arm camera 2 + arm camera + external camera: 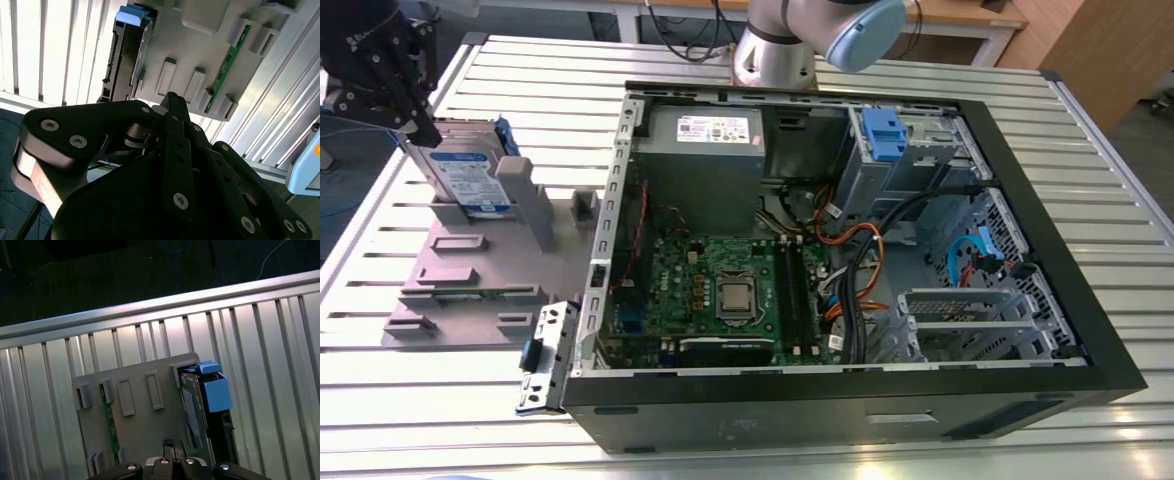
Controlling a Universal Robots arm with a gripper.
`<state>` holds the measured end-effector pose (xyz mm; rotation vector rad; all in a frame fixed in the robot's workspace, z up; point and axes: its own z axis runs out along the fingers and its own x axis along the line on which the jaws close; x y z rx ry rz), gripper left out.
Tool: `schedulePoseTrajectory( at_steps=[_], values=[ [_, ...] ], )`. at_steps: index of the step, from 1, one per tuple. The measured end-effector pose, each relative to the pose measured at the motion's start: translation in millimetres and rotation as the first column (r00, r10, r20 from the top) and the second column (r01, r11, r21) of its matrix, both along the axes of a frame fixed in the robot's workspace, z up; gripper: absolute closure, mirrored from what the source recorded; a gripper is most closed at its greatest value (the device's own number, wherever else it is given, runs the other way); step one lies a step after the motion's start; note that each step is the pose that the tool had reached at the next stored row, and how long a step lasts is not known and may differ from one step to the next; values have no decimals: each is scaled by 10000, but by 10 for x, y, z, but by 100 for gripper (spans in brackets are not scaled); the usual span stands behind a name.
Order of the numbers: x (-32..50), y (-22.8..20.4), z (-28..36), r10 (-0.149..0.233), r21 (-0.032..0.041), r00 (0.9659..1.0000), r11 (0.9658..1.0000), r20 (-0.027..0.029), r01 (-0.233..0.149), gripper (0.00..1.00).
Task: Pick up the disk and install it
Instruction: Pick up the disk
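Observation:
The disk (467, 175) stands on edge in a grey fixture (467, 270) on the exterior view's left, beside the open computer case (1067, 260). It is a silver drive with a white-and-blue label and a blue frame. My black gripper (420, 125) hangs just above the disk's top corner. In both wrist views the disk (127, 55) (200, 410) lies a little to one side of my gripper (172, 97) (172, 444). The fingertips meet, and nothing shows between them.
The fixture (135, 425) also holds a green memory stick (227, 65) and several empty slots. Inside the case a drive cage with a blue latch (887, 135) sits at the back. A small metal bracket (540, 355) lies by the case's near corner on the slatted table (400, 440).

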<state>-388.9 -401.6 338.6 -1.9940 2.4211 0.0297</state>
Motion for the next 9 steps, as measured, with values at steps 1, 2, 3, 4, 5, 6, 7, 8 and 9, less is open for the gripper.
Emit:
schedulePoseTrajectory(
  at_steps=[1,2,3,4,5,6,7,8,9],
  values=[
    [0,0,0,45,1,10000,10000,0,-45,89],
    [0,0,0,89,1,10000,10000,0,-89,89],
    [0,0,0,137,1,9999,9999,-1,-137,89],
    [0,0,0,184,1,9998,9998,-1,-184,89],
    [0,0,0,230,1,9997,9997,-1,-230,89],
    [0,0,1,276,1,9996,9996,-1,-276,89],
    [-1,0,0,321,1,9995,9995,-1,-321,89],
    [-1,0,0,365,1,9993,9993,-1,-365,89],
    [-1,0,0,406,1,9992,9992,0,-406,89]
  ],
)
